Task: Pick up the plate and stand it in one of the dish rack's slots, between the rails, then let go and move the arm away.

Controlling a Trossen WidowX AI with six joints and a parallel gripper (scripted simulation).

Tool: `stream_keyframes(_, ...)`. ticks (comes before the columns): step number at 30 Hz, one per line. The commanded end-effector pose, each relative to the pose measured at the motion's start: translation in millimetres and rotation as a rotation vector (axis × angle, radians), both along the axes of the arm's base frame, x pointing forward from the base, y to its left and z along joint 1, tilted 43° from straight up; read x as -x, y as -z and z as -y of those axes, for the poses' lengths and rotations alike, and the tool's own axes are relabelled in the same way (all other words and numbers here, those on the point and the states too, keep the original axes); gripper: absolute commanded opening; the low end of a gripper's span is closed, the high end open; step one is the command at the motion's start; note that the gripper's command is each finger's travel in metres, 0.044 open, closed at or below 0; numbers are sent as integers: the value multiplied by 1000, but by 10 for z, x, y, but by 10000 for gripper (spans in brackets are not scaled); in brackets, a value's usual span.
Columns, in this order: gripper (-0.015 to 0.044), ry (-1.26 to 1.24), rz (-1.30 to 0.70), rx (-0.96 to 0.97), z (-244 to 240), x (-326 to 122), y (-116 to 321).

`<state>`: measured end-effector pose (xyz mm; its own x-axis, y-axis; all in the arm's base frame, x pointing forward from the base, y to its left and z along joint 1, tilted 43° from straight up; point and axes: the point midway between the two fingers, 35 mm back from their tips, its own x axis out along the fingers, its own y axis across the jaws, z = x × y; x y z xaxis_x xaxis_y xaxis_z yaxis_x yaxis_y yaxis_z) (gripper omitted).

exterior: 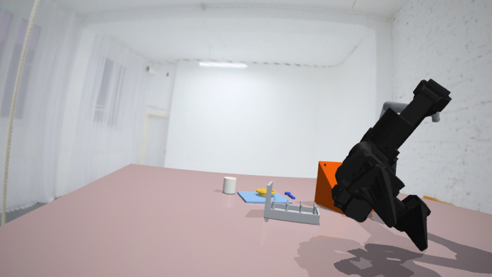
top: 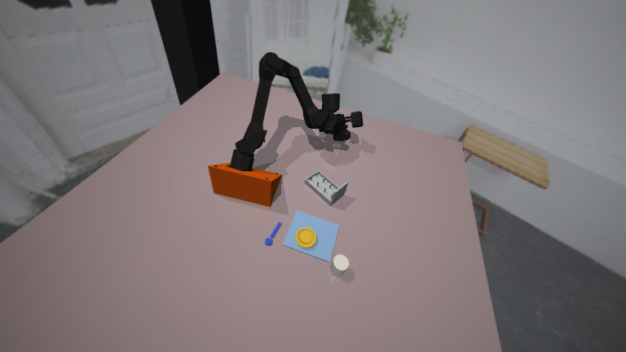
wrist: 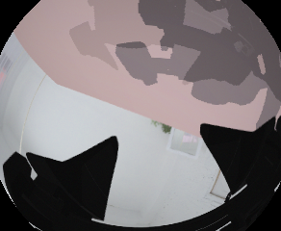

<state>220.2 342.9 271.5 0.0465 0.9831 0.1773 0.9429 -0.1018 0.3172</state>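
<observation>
While your black parallel-jaw gripper hangs low over the pink table with its fingers spread wide and nothing between them, you will find the round yellow plate lying flat on the light blue mat. It sits near the grey railed dish rack, well apart from the gripper.

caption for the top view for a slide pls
Open gripper hovers far from the yellow plate lying flat on its blue mat, grey dish rack between them.
</observation>
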Motion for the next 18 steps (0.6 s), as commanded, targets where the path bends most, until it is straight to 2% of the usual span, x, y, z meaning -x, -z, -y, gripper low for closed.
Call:
stream_keyframes(1, 400, 4, 3, 3, 1, -13, 6)
stream_keyframes(18, 400, 299, 304, 357, 382, -1187, 692)
